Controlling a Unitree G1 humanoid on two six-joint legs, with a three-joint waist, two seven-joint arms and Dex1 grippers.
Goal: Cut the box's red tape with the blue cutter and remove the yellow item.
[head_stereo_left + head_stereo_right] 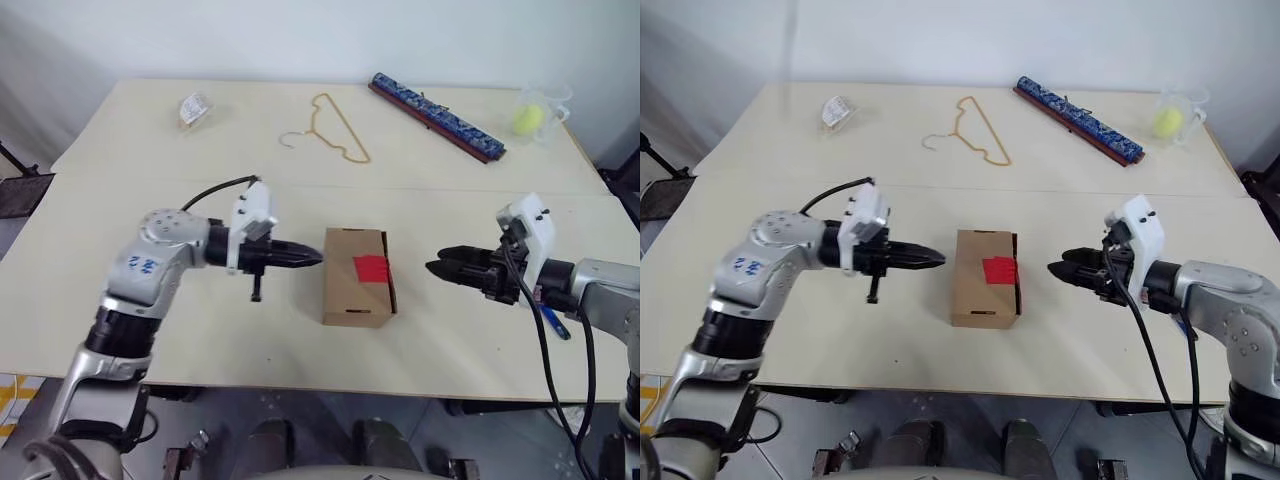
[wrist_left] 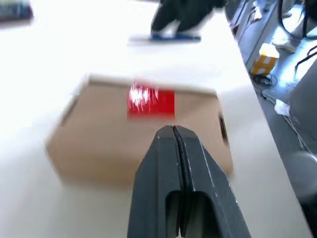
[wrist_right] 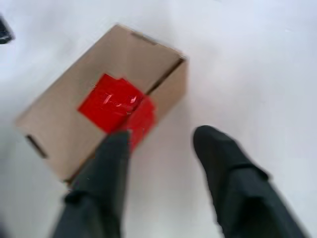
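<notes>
Left pincer (image 1: 312, 257): shut, empty, level | right pincer (image 1: 436, 268): parted, empty | box (image 1: 358, 277) between

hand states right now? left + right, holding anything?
Left hand: closed, empty, beside the box.
Right hand: open, empty, fingers apart near the red tape.

The head's stereo pair is looking forward and down from above the near edge of the table (image 1: 150, 330), taking in its whole spread out to the far wall. Each wrist camera is riding low, peering along its own fingers: the left one is facing right, hovering close over the box (image 2: 109, 134); the right one is facing left and down at the same box (from its other side). All four views are sharing that box.
</notes>
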